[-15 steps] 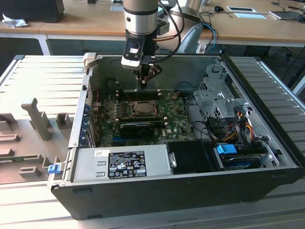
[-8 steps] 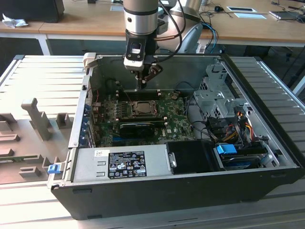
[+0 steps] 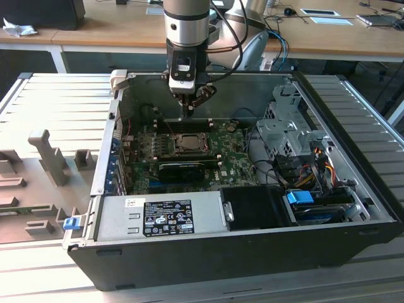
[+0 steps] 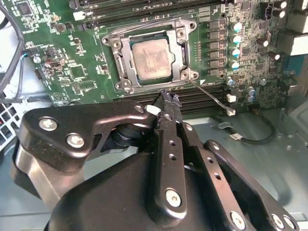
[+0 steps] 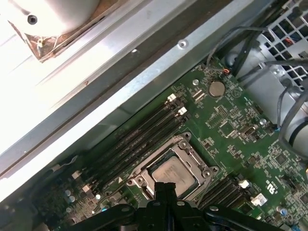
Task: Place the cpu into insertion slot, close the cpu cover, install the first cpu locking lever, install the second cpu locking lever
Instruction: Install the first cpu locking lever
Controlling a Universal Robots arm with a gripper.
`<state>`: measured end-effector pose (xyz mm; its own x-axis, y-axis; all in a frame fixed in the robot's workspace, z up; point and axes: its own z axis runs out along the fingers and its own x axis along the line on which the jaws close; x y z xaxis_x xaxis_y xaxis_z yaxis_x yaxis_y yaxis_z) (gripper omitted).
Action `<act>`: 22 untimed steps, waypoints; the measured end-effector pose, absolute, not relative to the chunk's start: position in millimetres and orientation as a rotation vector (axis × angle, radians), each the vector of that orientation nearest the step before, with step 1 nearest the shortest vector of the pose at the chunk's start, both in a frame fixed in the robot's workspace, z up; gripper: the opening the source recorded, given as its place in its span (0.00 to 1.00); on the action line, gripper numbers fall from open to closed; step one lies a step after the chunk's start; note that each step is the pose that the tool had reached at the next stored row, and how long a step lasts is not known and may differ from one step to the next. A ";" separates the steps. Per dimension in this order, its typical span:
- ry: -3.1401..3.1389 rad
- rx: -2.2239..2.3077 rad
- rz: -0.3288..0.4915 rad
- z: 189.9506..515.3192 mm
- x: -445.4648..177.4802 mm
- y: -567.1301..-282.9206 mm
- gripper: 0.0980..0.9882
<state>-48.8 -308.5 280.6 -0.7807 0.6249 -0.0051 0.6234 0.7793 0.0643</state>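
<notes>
A: State of the fingers?

B: Clenched tip to tip, nothing between them. They hung just above the motherboard, near one corner of the socket and not touching it.

A: And the cpu?

B: The cpu lay flat, face up, in the insertion slot. The cpu cover was down over it, its window framing the chip. It's square, so no long axis; its edges ran parallel to the cover.

A: Levers?

B: One locking lever was free. It's a thin wire whose long axis ran diagonally from the cover corner nearest the fingers, free end pointing out over the black memory slots. The other lever lay along the cover's far edge. Couldn't tell whether it was hooked.

A: Advice for that step?

B: My read: contact the wire near its free end, press down, then sweep sideways under the hook. Keep the tips off the capacitors and the cover window. The wire is springy and could slip off closed tips.

A: Surroundings?

B: Open computer case lying on the slatted desk.
</notes>
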 end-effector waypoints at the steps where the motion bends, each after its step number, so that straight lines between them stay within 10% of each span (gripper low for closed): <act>1: 2.943 1.018 0.092 280.6 -48.8 -308.5 0.01; 22: 3.095 0.441 0.098 280.6 -48.9 -308.5 0.01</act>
<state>-48.9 -308.5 280.6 -0.9602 0.2792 -0.0052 0.2784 0.9583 0.0642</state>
